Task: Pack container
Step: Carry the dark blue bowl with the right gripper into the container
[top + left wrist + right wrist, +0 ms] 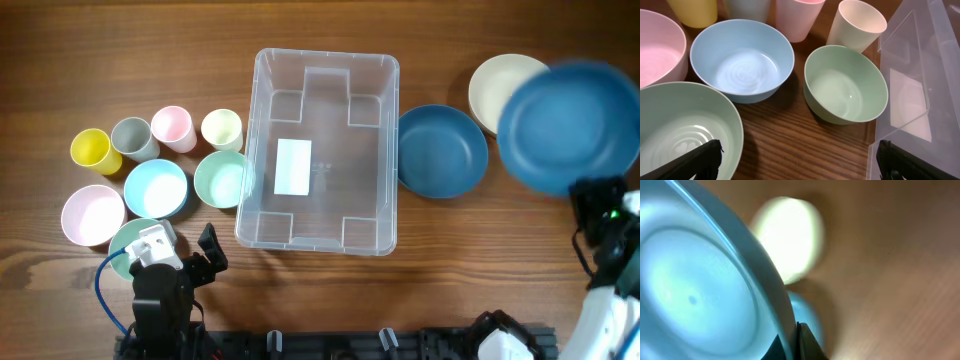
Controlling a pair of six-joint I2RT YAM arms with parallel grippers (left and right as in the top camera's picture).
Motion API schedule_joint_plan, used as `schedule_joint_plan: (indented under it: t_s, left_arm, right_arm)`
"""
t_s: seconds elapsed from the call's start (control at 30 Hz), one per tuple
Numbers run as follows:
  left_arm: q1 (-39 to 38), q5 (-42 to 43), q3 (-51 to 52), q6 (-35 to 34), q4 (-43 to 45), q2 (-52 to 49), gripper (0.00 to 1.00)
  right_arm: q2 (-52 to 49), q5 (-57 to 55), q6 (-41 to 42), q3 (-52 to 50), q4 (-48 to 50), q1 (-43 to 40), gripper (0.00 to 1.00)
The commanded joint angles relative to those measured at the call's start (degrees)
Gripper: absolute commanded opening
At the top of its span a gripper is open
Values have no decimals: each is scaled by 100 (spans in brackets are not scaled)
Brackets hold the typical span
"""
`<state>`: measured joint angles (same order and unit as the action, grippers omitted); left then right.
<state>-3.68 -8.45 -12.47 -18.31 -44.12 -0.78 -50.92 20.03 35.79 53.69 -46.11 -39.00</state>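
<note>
The right claw [791,347] pinches the raised blue plate [570,125] by its rim above the bench [100,40], probably bound for the container [325,215]; the left claw [800,170] gapes empty.

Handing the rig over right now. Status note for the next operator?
Left gripper: open, empty, over the nearest green bowl.
Right gripper: shut on a blue plate, held up right of the container.
Container: mid-table, nothing in it.
Left of it: four cups and four bowls. Right of it: second blue plate, cream plate.
Done: nothing packed. Left: everything.
</note>
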Motion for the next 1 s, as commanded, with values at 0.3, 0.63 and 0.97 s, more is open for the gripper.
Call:
schedule_joint_plan:
  t_s: [0.3, 0.63, 0.97]
  left_arm:
    - [37, 50, 26, -11, 11, 50, 100]
    - [37, 50, 26, -11, 11, 50, 100]
    - [37, 50, 26, -11, 11, 50, 100]
  right_arm:
    - [-2328, -1440, -1475, 2422, 203, 5121, 4]
    - [-5298, -1963, -1908, 2962, 1211, 6380, 4]
    - [-5497, -1923, -2358, 2990, 2059, 6352, 34]
